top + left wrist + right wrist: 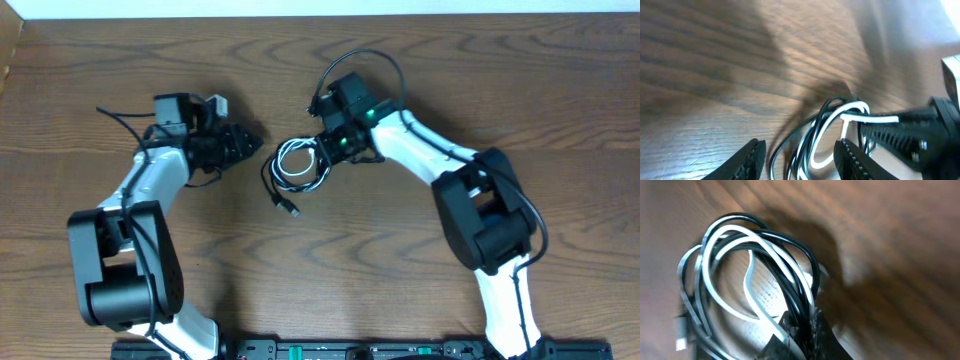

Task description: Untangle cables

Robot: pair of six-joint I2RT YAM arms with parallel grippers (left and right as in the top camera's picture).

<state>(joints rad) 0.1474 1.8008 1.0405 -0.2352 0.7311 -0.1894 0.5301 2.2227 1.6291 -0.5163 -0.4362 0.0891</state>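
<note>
Two pincers are at work here. R gripper [799, 336] sits bottom centre of the right wrist view, jaws clamped together on the cables [740, 265]. White cable [746, 282] and black cable [795, 244] strands both run into the pinch, and the rest of the bundle loops away toward upper left of that frame, blurred at far left.

L gripper [802, 159] is low in the left wrist view with its jaws apart, one finger [751, 159] at lower left, the other at lower centre. Blk + wht strands show in the gap between them. Can't tell if they touch the fingers.

Same view, right side: the R gripper's dark toothed tips pinch the white strand where it comes off the top of the loop.

Overhead: L gripper [250, 143] is just left of centre and the R gripper [333, 150] just right of centre, tips facing each other w/ the coil [298, 165] between them. The coil is small and roundish, wht loops inside blk. One blk tail trails toward lower centre of frame and ends in a small plug [292, 210] lying on the wood table [480, 60], apart from both grippers.
</note>
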